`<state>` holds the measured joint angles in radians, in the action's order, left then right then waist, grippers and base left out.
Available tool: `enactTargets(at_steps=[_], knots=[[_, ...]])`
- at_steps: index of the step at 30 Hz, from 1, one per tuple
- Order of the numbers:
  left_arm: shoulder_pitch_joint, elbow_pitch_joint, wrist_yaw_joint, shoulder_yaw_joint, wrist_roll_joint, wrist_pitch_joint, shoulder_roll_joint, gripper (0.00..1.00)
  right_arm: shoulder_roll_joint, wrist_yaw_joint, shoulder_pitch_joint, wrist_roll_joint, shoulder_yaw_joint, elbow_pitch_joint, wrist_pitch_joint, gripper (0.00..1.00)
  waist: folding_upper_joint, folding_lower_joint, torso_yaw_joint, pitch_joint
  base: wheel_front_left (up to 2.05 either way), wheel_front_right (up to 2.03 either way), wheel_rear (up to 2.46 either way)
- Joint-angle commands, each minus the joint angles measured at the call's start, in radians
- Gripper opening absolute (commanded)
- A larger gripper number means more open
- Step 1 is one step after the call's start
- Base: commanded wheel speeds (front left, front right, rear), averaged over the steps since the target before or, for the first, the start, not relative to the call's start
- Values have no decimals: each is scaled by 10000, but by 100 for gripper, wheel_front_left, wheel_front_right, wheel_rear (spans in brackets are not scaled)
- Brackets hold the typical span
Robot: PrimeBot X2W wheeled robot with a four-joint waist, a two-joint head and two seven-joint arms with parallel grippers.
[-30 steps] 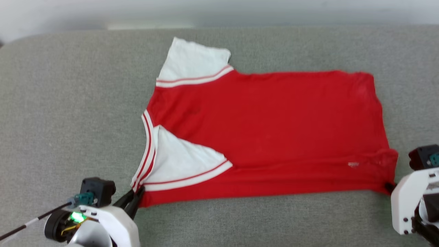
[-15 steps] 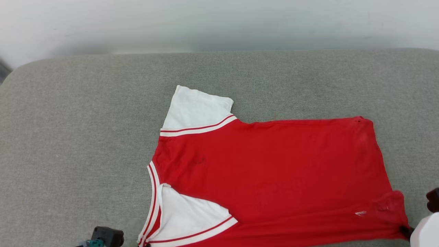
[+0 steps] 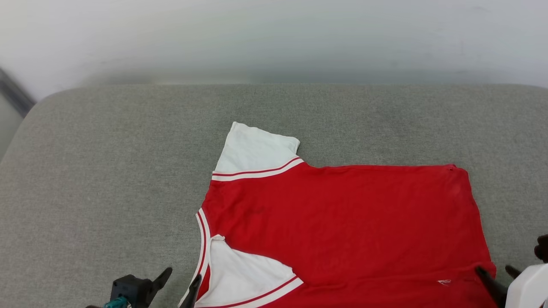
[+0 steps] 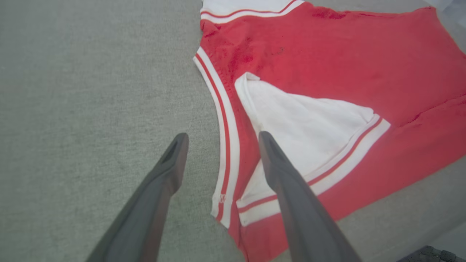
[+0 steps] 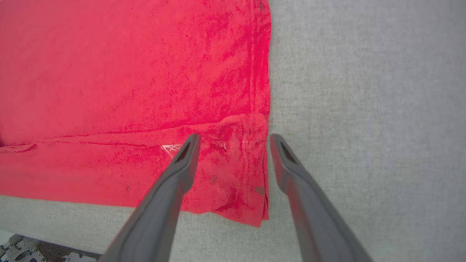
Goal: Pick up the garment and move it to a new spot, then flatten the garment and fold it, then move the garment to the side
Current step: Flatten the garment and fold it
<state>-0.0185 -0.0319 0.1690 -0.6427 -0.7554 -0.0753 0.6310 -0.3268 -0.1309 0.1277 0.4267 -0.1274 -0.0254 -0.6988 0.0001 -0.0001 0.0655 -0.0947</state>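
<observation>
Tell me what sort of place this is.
Probably an indoor test room: a broad grey padded surface with rounded corners, a bare pale wall behind it, and the red jersey spread on top.

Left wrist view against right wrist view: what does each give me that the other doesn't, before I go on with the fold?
Left wrist view: the striped collar trim and a white panel lying over the red body, with the jaws open astride the trim. Right wrist view: the puckered hem corner and a small white logo, with the jaws open astride the hem's edge. Shared: the jersey lying on the grey cushion, not gripped.
</observation>
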Motion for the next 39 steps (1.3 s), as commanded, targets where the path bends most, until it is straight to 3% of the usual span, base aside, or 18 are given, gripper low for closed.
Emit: enactTargets(at_steps=[1,5,10,13,19,26,33,39], knots=[[181,83,-165,40,319,-581,-34,100,5,4,-250,8,-20,-223,369,100,-1,1,36,165,0,0,0],[431,350,-198,453,1005,-1754,-327,100,-21,4,-520,-84,57,-721,1984,100,-1,1,87,385,0,0,0],[483,836,-26,1582,1603,-1908,-1085,100,138,4,-664,-505,181,-1220,4343,100,-1,1,134,484,0,0,0],[422,1235,-158,2250,2088,-1914,-1747,100,505,4,-639,-805,187,-1325,5615,100,-1,1,119,506,0,0,0],[51,1570,-1039,3307,2720,-1908,-2602,100,1156,4,-561,-1434,363,-1284,7409,100,-1,1,-49,470,0,0,0],[-92,1285,-1848,4156,3275,-1898,-3067,100,1512,4,-885,-1729,607,-1048,8032,100,-1,1,-330,129,0,0,0],[1028,682,-2435,4073,3473,-1560,-2698,100,1622,4,-1204,-1870,612,-1207,8080,100,-1,1,-746,-675,0,0,0],[3112,356,-2907,3648,2760,666,-1441,100,1726,4,-1619,-1934,741,-1418,8024,100,-1,1,-1330,-1600,0,0,0]])
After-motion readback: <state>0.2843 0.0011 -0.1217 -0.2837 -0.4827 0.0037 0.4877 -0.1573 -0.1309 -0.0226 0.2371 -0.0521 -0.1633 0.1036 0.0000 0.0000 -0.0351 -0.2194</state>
